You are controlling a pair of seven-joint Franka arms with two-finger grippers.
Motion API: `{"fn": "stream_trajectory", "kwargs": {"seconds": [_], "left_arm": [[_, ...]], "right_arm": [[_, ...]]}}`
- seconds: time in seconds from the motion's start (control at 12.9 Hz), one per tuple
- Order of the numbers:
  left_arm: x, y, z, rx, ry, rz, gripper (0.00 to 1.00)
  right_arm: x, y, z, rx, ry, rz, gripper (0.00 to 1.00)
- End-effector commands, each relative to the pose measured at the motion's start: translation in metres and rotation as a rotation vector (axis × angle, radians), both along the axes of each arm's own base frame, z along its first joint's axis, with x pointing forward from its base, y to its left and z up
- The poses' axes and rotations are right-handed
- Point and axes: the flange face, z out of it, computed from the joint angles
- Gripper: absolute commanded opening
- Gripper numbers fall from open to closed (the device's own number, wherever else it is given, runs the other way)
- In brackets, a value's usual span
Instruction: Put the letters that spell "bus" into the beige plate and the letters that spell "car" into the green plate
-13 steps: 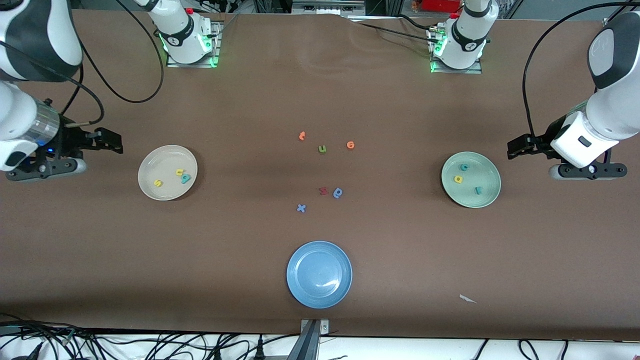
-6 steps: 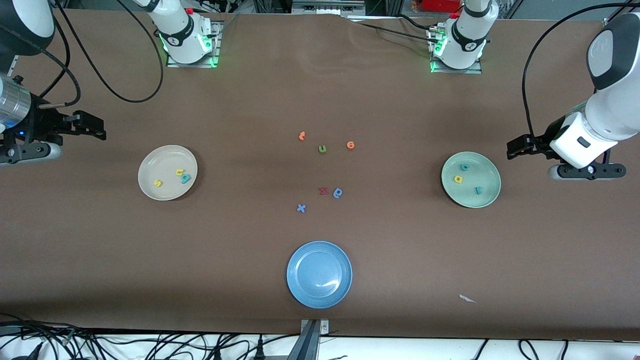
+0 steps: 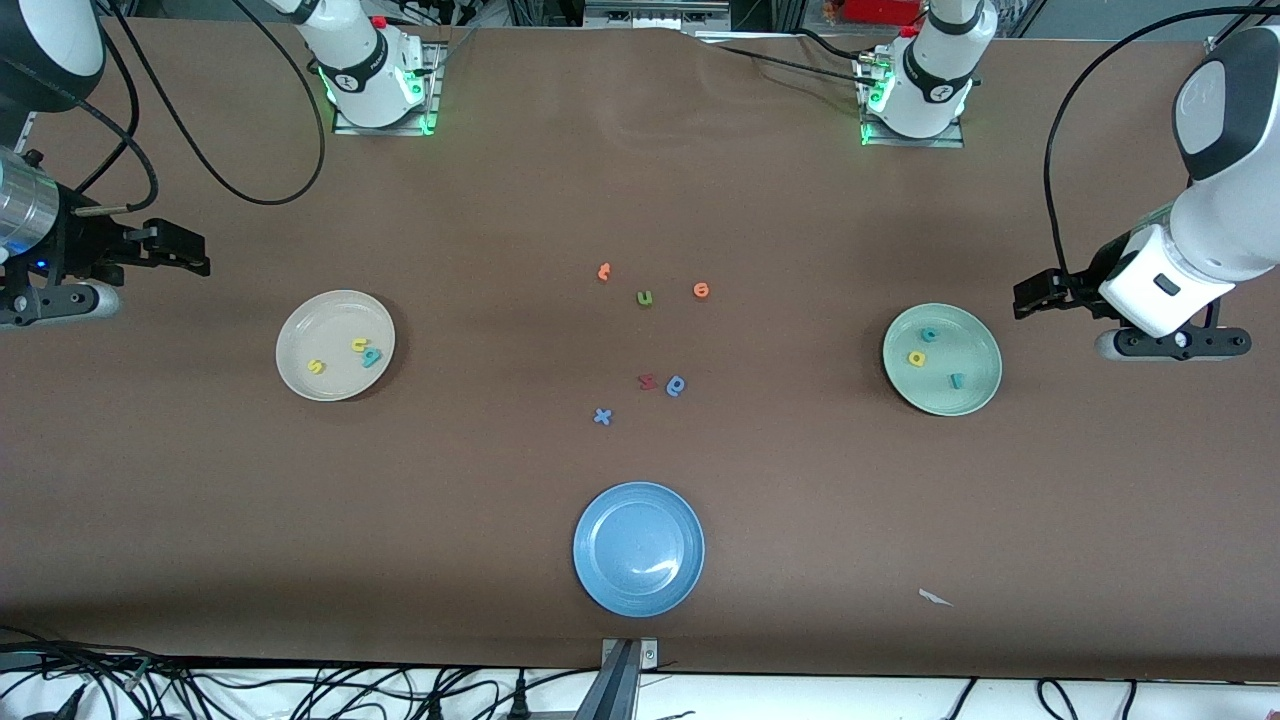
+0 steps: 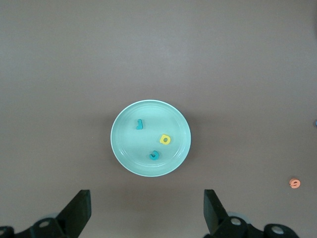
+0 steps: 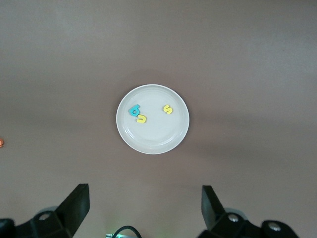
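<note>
From the front, both words look sorted: teal b (image 3: pixel 372 356), yellow u (image 3: pixel 359 344) and yellow s (image 3: pixel 316 366) lie in the beige plate (image 3: pixel 300 320) below the right gripper (image 3: pixel 190 255); c, a, r lie in the green plate (image 3: pixel 985 345) by the left gripper (image 3: pixel 1030 296). Left wrist: jaws wide, empty, plate ahead. Right wrist: same. Next, I judge, only parking.

The only readable signs are the foam letters themselves. On the beige plate (image 3: pixel 300 385): s (image 3: pixel 316 367), u (image 3: pixel 359 345), b (image 3: pixel 372 357). On the green plate (image 3: pixel 975 400): c (image 3: pixel 929 335), a (image 3: pixel 916 358), r (image 3: pixel 957 380). Loose on the worktop (image 3: pixel 800 500): an olive u (image 3: pixel 645 298), a blue x (image 3: pixel 602 416) and four other letters.
</note>
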Motion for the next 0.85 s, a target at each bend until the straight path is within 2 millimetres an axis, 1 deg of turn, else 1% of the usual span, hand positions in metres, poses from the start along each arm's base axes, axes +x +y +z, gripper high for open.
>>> {"fn": "stream_trajectory", "kwargs": {"seconds": [0.0, 0.15, 0.77], "left_arm": [[-0.0004, 0.0000, 0.0005, -0.020, -0.005, -0.013, 1.00], [-0.0004, 0.0000, 0.0005, -0.020, -0.005, -0.013, 1.00], [-0.0010, 0.0000, 0.0011, -0.020, -0.004, -0.013, 1.00]], "right_arm": [[-0.0020, 0.0022, 0.0121, 0.002, -0.020, -0.007, 1.00], [-0.0004, 0.0028, 0.0166, -0.001, -0.035, -0.002, 1.00], [-0.0002, 0.0028, 0.0169, -0.008, -0.034, -0.001, 1.00]]}}
